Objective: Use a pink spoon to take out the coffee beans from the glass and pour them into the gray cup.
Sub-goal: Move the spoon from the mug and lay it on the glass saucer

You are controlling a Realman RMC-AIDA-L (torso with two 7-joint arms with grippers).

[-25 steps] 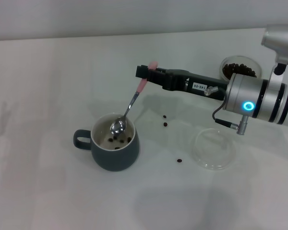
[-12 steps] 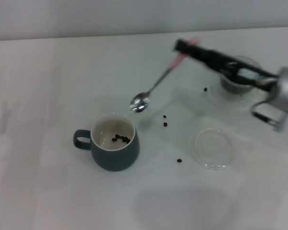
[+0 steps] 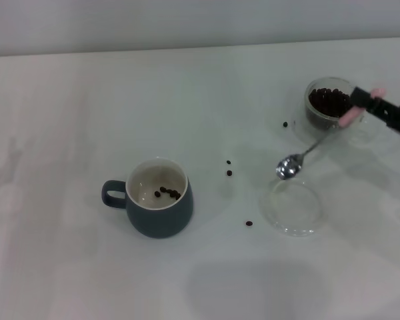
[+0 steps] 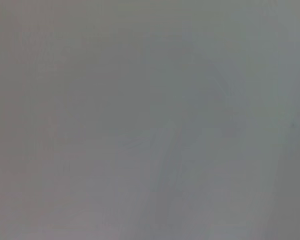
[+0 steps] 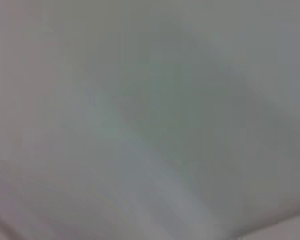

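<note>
In the head view my right gripper (image 3: pixel 361 105) reaches in from the right edge, shut on the pink handle of the pink spoon (image 3: pixel 315 147). The spoon slants down to the left, its silver bowl empty and hanging just above the far rim of a flat glass dish. Right behind the gripper stands the glass (image 3: pixel 329 104), holding many coffee beans (image 3: pixel 327 100). The gray cup (image 3: pixel 157 198) sits left of centre with its handle to the left and several beans on its cream bottom. My left gripper is out of view. Both wrist views show only a blurred grey surface.
A shallow clear glass dish (image 3: pixel 296 207) lies in front of the glass. Loose beans lie on the white table: two (image 3: pixel 229 168) between cup and dish, one (image 3: pixel 249 223) near the dish, one (image 3: pixel 285 124) left of the glass.
The right arm has swung right, carrying the spoon from inside the gray cup back to beside the glass. The spoon's bowl is now empty and about as many beans lie in the cup as before.
</note>
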